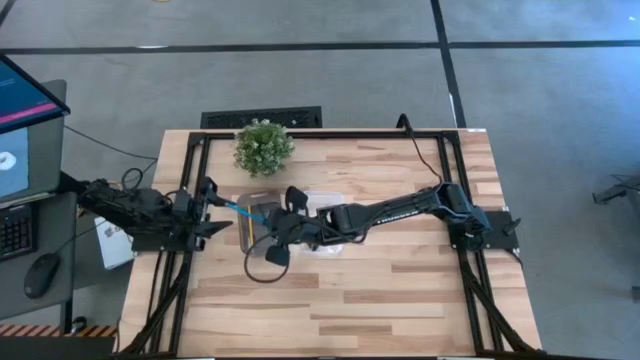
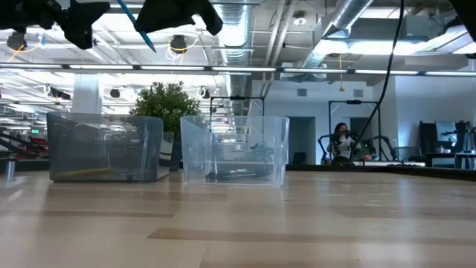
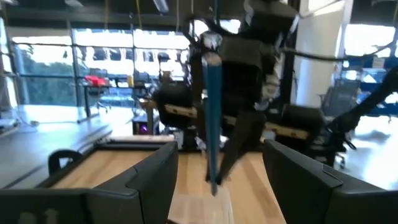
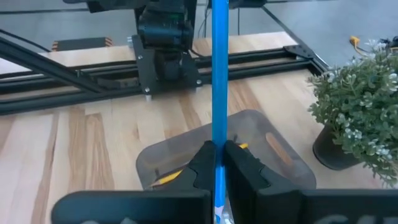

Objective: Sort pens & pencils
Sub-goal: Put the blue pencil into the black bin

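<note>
Thin blue pencil [image 4: 220,81] clamped between closed fingers of right gripper [image 4: 219,163], held above grey translucent bin [image 4: 261,134] with yellow pencil [image 4: 166,177] inside, presumably for dropping there; left gripper [image 3: 217,180] spread wide, empty, just beside; above wooden bench [image 1: 400,290].

plant [image 1: 263,146] | monitor [image 1: 22,128] | mouse [image 1: 41,275] | keyboard [image 1: 14,229]

Bare near tabletop [image 1: 340,300]; far side: plant [image 1: 263,146], two bins [image 2: 234,149]
</note>
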Available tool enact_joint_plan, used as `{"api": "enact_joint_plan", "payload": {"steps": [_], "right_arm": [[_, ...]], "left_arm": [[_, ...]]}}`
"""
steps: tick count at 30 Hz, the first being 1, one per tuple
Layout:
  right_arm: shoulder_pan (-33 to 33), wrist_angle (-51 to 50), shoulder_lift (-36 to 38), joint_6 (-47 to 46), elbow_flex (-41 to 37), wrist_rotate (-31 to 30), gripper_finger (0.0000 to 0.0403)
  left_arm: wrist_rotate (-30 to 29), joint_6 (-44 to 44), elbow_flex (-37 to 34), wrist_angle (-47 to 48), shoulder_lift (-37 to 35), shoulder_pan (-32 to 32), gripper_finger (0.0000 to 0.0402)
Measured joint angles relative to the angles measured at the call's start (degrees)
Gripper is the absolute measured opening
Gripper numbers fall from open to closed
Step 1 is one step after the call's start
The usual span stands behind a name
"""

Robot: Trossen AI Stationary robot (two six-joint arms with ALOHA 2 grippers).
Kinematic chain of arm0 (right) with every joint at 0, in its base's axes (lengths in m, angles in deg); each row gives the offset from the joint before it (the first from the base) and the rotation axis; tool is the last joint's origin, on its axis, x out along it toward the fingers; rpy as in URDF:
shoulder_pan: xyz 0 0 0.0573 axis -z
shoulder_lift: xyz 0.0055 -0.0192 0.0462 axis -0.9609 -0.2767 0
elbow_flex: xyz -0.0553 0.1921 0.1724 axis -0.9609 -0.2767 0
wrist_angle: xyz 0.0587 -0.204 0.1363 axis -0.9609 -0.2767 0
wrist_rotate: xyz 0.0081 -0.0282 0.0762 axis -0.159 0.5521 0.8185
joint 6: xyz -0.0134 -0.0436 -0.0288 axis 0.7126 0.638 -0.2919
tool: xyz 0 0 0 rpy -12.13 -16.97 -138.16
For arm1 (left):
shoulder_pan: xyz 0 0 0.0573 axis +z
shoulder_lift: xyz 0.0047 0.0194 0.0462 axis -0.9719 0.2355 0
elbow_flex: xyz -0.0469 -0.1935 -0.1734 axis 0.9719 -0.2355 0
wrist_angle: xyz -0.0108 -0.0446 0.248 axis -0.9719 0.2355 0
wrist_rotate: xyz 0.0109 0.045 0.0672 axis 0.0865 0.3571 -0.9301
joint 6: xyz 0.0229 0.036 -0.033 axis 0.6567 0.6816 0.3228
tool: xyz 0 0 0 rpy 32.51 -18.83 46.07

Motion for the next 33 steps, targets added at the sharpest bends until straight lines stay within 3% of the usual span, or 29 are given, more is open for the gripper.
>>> {"api": "enact_joint_plan", "payload": {"steps": [6, 26, 33], "right_arm": [[0.0, 0.0, 0.0, 0.0, 0.0, 0.0, 0.0044], [-0.2, 0.2, 0.0, 0.1, 0.0, 0.0, 0.0044], [-0.9, 0.2, 0.0, 0.1, 0.0, 0.0, 0.0044]], "left_arm": [[1.1, 0.5, 0.0, -2.7, 0.9, 0.0, 0.0217], [-1.6, 3.2, 3.3, -12.7, 17.6, 0.1, 0.0193], [-3.8, 4.2, 3.4, -13.1, 18.7, 0.1, 0.0148]]}}
